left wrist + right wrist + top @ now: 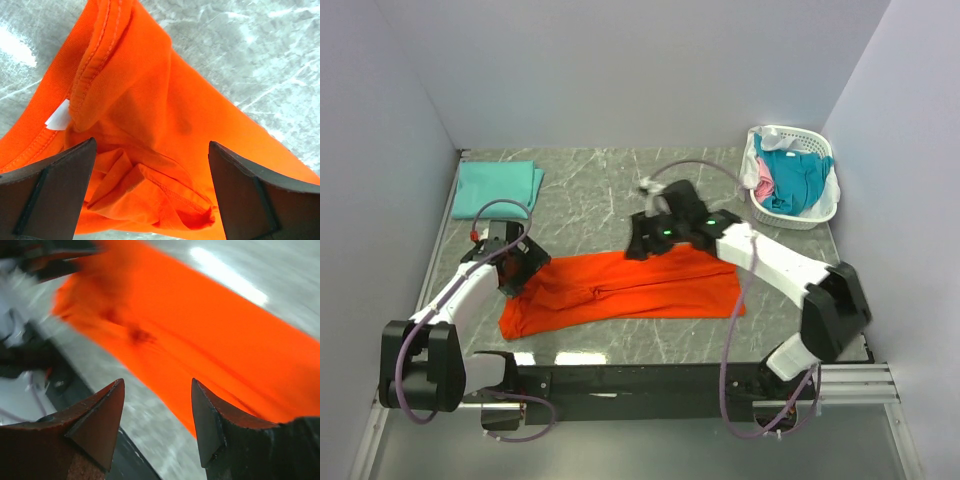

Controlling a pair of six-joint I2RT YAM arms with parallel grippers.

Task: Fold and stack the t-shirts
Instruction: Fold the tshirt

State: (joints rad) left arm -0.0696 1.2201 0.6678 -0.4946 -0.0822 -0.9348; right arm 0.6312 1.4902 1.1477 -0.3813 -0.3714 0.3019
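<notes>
— What do we count, biggest first?
— One grey, marble-veined table (pixel 600 180). On it, mid-frame in the top view, lies one orange t-shirt (pixel 630 290), soft knit, in a long rumpled band. At upper left we see one mint-green t-shirt (pixel 495 188), folded into a flat rectangle. At upper right, one white slotted basket (pixel 817 216) holds a teal shirt (pixel 795 175) and a pink one (pixel 763 183), both bunched.
— And our two pincers?
— The left gripper (pixel 152 150) is spread wide over the orange shirt's stitched collar and small white tag (pixel 59 119). The right gripper (pixel 157 390) is spread too, above orange cloth, pinching nothing.
</notes>
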